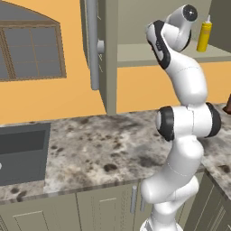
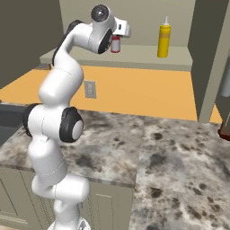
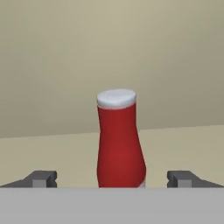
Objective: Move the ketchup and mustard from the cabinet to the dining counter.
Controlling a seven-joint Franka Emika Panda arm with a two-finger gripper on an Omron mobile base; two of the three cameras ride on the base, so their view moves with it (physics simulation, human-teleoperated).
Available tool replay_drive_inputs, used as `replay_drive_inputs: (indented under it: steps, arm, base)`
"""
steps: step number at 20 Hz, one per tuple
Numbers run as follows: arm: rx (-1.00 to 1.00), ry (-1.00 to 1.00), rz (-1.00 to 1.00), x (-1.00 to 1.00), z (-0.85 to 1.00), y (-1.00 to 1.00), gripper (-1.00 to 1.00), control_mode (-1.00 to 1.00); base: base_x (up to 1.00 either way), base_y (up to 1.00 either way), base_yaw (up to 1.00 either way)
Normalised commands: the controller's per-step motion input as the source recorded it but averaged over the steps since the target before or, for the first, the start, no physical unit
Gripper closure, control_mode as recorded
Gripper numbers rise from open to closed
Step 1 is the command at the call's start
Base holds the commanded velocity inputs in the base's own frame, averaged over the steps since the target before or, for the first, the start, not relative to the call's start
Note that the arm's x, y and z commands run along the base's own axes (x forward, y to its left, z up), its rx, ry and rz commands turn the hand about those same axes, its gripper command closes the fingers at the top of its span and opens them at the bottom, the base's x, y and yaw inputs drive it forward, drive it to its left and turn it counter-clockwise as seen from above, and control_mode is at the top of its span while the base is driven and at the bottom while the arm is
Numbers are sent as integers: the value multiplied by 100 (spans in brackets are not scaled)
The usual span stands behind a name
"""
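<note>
The robot's gripper (image 3: 112, 178) faced the ketchup (image 3: 120, 142) head-on in the hand view, its jaws spread wide with one dark fingertip (image 3: 41, 179) at the lower left and the other at the lower right of the frame. The red bottle stood upright at the centre of that frame, white cap on top, in the gap between the two tips and touching neither.

In the right base view the ketchup (image 2: 116, 44) appeared near the top centre, on the open shelf of the cabinet (image 2: 134, 56), partly hidden behind the robot's hand. The mustard (image 2: 164, 41) stood upright on the same shelf, well to the right of the red bottle, its thin white nozzle pointing up.

In the left base view the mustard (image 1: 204, 36) showed at the upper right, just beside the raised white arm (image 1: 182, 81), which covered the spot where the red bottle stood. The cabinet's open door (image 1: 92, 40) with its long grey bar handle hung at the upper centre of that frame. Below the shelf ran an orange wall (image 1: 58, 97) and a speckled granite counter (image 1: 103, 149), with a sink (image 1: 22, 153) at the left edge and a window (image 1: 29, 49) at the upper left.
</note>
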Motion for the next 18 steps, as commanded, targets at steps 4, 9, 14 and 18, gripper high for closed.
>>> replay_drive_inputs:
  steps: [4,9,14,18]
  arm:
    - [0,1,0,28,0,-3,-100,-100]
    - [0,0,0,22,0,-1,-100,-100]
    - [0,0,0,21,0,-4,-100,-100]
    - [0,0,0,13,0,-3,100,-100]
  base:
    - [0,0,0]
    - [0,0,0]
    - [0,0,0]
    - [0,0,0]
